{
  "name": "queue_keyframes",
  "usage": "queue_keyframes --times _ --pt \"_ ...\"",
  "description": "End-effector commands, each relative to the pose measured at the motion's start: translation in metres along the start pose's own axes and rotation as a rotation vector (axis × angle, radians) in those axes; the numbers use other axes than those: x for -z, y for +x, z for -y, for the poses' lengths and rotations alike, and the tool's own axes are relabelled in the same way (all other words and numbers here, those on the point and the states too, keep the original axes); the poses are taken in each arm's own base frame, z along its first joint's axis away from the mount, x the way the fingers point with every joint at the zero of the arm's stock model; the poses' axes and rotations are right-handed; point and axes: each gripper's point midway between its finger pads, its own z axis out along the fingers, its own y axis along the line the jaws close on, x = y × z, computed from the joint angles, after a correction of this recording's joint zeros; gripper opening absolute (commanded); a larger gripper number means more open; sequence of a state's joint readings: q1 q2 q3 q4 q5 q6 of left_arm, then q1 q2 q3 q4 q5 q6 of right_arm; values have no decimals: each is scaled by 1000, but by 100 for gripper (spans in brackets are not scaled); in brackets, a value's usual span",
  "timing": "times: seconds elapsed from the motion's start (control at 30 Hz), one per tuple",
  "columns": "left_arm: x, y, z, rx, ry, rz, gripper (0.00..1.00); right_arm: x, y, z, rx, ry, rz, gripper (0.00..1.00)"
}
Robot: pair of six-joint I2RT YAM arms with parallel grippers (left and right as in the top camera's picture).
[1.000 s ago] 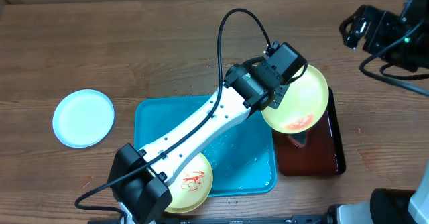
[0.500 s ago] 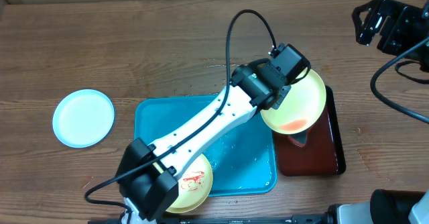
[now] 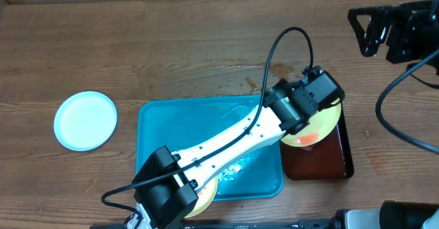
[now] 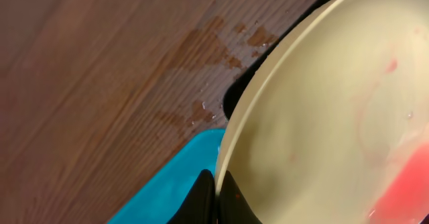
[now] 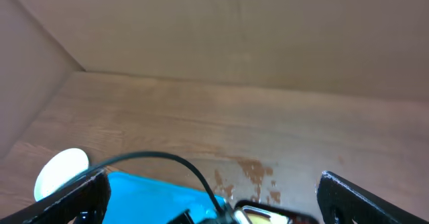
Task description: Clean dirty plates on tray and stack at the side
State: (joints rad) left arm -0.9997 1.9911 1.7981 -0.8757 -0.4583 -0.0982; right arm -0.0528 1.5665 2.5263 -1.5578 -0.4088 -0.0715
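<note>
Left pincer [image 4: 216, 194]: pinching the rim of a smeared yellow plate [image 3: 326, 123], over brown tray [image 3: 339, 164], right.
Right pincer [image 3: 365, 31]: spread, far right.
Second yellow plate [image 3: 208, 193]: smeared, near edge of blue tray [image 3: 154, 133].
White plate [image 3: 86, 121]: on worktop [image 3: 137, 51], left, apparently clean.
Judged remaining: two plates, then stacking.

The left arm [image 3: 233, 136] is lying diagonally across the tray [image 3: 161, 126], blocking its middle and near side, its cable [image 3: 295, 29] arching above. The yellow plate [image 3: 324, 125] is covering most of the red tray [image 3: 339, 162]. Bare table [image 3: 151, 44] is lying open along the far side and around the white plate [image 3: 86, 121]. The right gripper [image 3: 367, 30] is occupying the far right corner.
</note>
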Motion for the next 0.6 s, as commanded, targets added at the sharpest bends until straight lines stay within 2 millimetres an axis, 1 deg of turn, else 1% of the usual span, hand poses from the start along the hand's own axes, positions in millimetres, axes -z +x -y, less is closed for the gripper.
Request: queue_keyframes --times 0.0,0.13,0.3,0.5,0.57 --pt "6 -11 -7 -36 -86 37 4 23 -10 -16 77 -35 77 100" --pt "13 -17 -5 -74 -137 67 4 34 -12 -25 132 -55 105 100" --pt "22 -26 -1 -134 -195 111 4 45 -12 -30 148 -56 127 100" --pt "29 -31 4 -177 -228 137 4 55 -12 -35 164 -56 148 100" --pt "31 -34 1 -177 -253 147 4 57 -12 -36 166 -56 151 100"
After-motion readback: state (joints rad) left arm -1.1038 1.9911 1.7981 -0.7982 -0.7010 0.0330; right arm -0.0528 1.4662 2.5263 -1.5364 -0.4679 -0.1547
